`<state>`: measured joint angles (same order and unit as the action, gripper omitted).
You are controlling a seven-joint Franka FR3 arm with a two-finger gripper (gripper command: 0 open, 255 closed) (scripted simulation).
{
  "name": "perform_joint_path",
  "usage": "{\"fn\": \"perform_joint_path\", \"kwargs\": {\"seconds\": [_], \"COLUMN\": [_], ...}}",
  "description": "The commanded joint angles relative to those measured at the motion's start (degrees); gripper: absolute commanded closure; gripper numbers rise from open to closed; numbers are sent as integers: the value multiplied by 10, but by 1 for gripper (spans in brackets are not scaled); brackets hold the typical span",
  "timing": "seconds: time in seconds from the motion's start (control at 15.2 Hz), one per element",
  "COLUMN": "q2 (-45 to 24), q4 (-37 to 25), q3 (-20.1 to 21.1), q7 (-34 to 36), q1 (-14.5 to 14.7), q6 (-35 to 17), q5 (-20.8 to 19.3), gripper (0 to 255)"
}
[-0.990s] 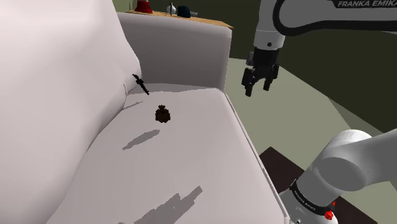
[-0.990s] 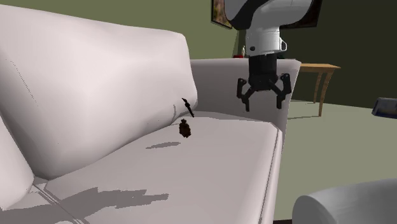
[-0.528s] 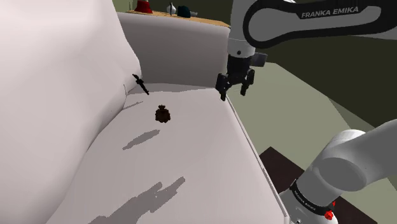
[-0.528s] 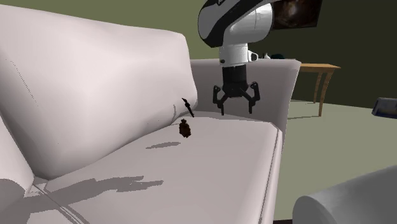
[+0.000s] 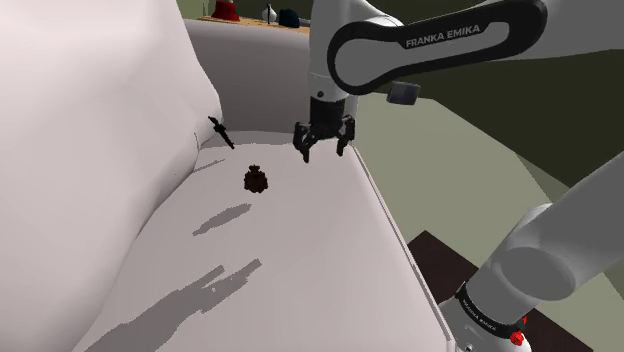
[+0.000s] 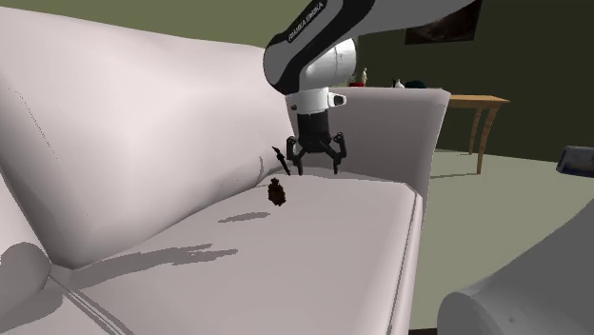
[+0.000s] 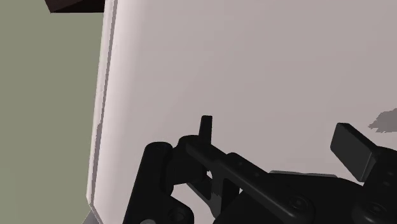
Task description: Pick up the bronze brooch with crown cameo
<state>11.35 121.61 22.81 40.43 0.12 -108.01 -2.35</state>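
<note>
**Task item:** brooch, small and dark brown, with a crown-like knob on top. It lies on the white sofa seat, close to the crease under the backrest and toward the armrest end. Nothing touches it.

**Gripper**: all black, with its two fingers spread apart and nothing between them. It hangs low over the seat, pointing down, to the shoulder view's right of the brooch and apart from it. In the wrist view the fingers stand wide over bare cushion, with the seat's front edge and olive floor to one side.

**Adjacent item:** slim black object, lodged at the backrest crease just beyond the brooch and separate from it.

**Background:** wooden side table behind the armrest.

**Step in hand (judged):** approach, with no grasp begun.

**Next move (judged):**
- Carry the open fingers sideways until they straddle the brooch.
- Lower nearly to the cushion, since the piece is small and sits low.
- Close on its body, keeping clear of the black object.
</note>
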Motion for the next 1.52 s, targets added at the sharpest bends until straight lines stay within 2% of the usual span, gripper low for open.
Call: {"fn": "perform_joint_path", "kwargs": {"seconds": [0.0, 0.4, 0.86, 1.32, 1.45], "q2": [-38, -175, -328, -346, -346], "q4": [-24, -134, -294, -260, -260], "q3": [16, 44, 36, 30, 30], "q7": [37, 144, 234, 249, 249], "q1": [2, 21, 76, 78, 78], "q6": [-17, -36, -18, -66, -66], "q5": [-17, -95, -183, -197, -197], "gripper": [0, 0, 0, 0, 0]}}
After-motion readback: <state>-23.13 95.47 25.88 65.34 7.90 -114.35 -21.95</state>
